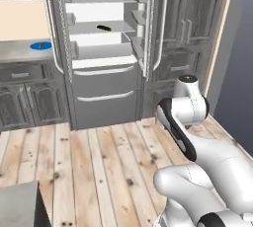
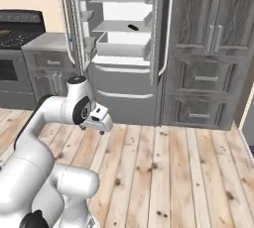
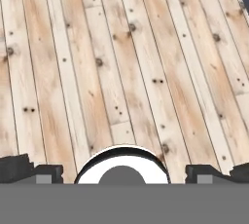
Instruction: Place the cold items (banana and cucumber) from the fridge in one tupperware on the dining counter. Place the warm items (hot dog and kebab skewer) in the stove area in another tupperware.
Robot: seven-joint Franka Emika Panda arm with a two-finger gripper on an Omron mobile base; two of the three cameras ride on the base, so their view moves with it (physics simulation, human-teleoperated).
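Note:
The fridge (image 1: 101, 48) stands with both doors swung wide, its white shelves showing. On a middle shelf lies a small dark elongated item (image 1: 103, 27), also seen in the right base view (image 2: 132, 27); it is too small to tell whether it is the cucumber. My gripper (image 2: 95, 129) hangs low in front of the folded arm, well short of the fridge, and points down at the plank floor. In the hand view its two dark fingertips (image 3: 22, 167) sit far apart at the bottom corners, open, with only wooden boards (image 3: 121, 62) between them.
A grey counter with a flat blue thing (image 1: 40, 45) lies left of the fridge. The black stove (image 2: 17, 31) is further left. Tall grey cabinets (image 2: 208, 48) stand to the right. A grey counter corner (image 1: 17, 204) juts in at the lower left.

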